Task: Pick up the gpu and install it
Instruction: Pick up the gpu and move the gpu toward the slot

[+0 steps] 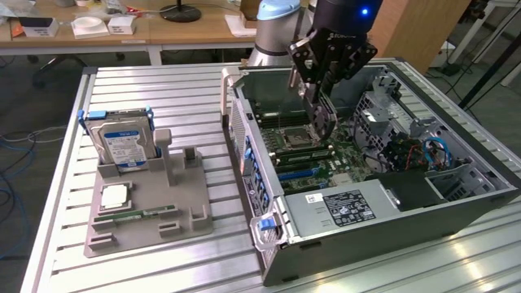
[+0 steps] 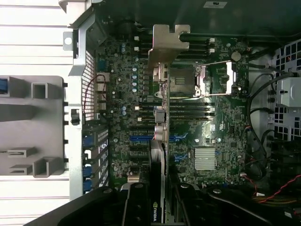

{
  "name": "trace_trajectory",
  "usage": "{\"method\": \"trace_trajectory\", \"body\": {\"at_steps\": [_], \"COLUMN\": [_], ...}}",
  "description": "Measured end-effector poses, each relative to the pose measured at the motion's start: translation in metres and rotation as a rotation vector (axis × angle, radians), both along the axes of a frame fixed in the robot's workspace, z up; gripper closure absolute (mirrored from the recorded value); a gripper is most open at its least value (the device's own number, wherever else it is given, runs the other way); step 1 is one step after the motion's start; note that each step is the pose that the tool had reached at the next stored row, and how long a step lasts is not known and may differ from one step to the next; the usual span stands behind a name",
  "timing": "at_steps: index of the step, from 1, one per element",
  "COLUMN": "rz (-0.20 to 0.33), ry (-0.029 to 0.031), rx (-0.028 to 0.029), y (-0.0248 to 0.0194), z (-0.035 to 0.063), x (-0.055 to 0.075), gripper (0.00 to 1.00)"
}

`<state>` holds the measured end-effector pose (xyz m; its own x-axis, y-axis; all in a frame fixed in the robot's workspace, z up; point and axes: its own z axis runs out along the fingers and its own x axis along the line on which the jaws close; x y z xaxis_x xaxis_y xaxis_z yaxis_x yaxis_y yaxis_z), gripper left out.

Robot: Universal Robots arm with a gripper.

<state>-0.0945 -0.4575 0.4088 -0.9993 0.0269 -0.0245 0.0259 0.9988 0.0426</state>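
The gpu [image 1: 323, 119] hangs edge-down inside the open computer case [image 1: 254, 183], over the motherboard [image 1: 305, 162] near the CPU socket. My gripper [image 1: 318, 85] is shut on its upper end. In the wrist view the gpu [image 2: 160, 136] is seen edge-on, its silver end bracket [image 2: 168, 43] at the top of the view. It runs between my gripper [image 2: 160, 205] fingers [image 2: 137, 203], crossing above the blue expansion slots [image 2: 141, 139] and the black slots beside them. Whether the card's lower edge touches the board I cannot tell.
A grey parts holder [image 1: 150, 210] lies on the slatted table at the exterior view's left, carrying a silver hard drive [image 1: 122, 141], a CPU chip [image 1: 114, 195] and a green RAM stick [image 1: 136, 215]. Inside the case sit the power supply [image 1: 342, 207], drive cage [image 1: 391, 116] and cables [image 1: 431, 152].
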Motion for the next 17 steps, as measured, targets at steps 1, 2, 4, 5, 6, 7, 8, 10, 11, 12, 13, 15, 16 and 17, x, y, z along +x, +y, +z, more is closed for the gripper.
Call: {"method": "trace_trajectory", "body": {"at_steps": [1,2,4,5,6,7,8,10,11,12,13,15,16,17], "rz": [0.000,0.000,0.000,0.000,0.000,0.000,0.000,0.000,0.000,0.000,0.000,0.000,0.000,0.000], "ry": [0.0000,0.0000,0.0000,0.0001,0.0000,0.0000,0.0000,0.0000,0.0000,0.0001,0.0001,0.0000,0.0001,0.0000], "rx": [0.0000,0.0000,0.0000,-0.0001,0.0000,0.0000,0.0000,0.0001,0.0001,0.0000,0.0000,0.0000,0.0000,0.0000], "y": [0.0000,0.0000,0.0000,0.0000,0.0000,0.0000,0.0000,0.0000,0.0000,0.0000,0.0000,0.0000,0.0000,0.0000], "z": [0.0000,0.0000,0.0000,0.0000,0.0000,0.0000,0.0000,0.0000,0.0000,0.0000,0.0000,0.0000,0.0000,0.0000], "x": [0.001,0.002,0.005,0.006,0.007,0.008,0.010,0.013,0.014,0.015,0.017,0.020,0.021,0.022], "gripper": [0.74,0.74,0.74,0.74,0.74,0.74,0.74,0.74,0.74,0.74,0.74,0.74,0.74,0.74]}}
